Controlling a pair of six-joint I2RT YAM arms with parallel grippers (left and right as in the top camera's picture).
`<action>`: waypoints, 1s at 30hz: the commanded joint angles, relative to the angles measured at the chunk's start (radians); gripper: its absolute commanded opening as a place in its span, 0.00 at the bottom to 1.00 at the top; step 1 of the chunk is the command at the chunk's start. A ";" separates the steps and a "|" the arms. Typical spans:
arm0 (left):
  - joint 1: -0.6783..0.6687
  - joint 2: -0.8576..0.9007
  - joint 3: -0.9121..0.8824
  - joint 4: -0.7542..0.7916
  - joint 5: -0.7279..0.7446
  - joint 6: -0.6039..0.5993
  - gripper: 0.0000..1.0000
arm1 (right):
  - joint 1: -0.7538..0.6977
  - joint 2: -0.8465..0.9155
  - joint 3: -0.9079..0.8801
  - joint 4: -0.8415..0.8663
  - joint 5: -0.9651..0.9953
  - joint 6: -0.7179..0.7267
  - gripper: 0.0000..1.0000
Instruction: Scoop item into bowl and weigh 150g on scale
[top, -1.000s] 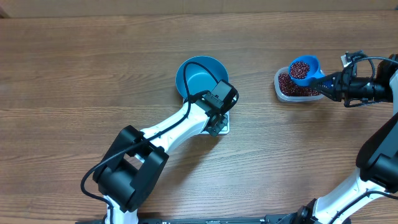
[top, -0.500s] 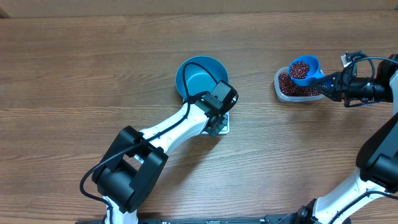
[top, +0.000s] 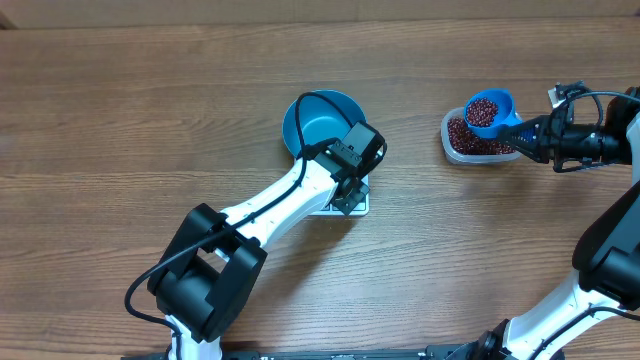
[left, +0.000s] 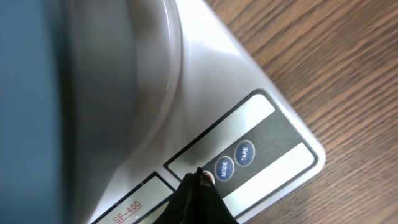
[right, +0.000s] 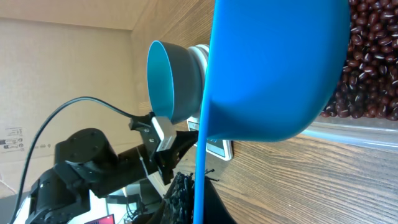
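- A brown wood-grain surface (top: 150, 120) is seen, its grain running from left edge to right edge.
- A white scale (left: 205, 81) is set flat near its middle.
- A clear plastic tub (top: 468, 157) is placed towards the right edge, well apart from the scale.

Btwn the bowl (top: 318, 125) and the tub (top: 478, 148) you've got bare table (top: 410, 90), a wide lane. L arm (top: 290, 195) lies diag. over the scale (top: 360, 208), blocking its near side. Loaded scoop (top: 489, 112) hangs over part of the tub; R gripper (top: 535, 135) blocks the tub's R side.
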 joint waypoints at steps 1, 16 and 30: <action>0.004 -0.035 0.046 -0.023 0.025 0.024 0.04 | -0.002 0.003 -0.005 0.004 -0.016 -0.006 0.04; 0.004 -0.035 0.055 -0.079 0.025 0.068 0.04 | -0.002 0.003 -0.005 0.026 -0.016 -0.006 0.04; 0.004 -0.035 0.055 -0.114 0.024 0.064 0.04 | -0.002 0.003 -0.005 0.021 -0.016 -0.005 0.04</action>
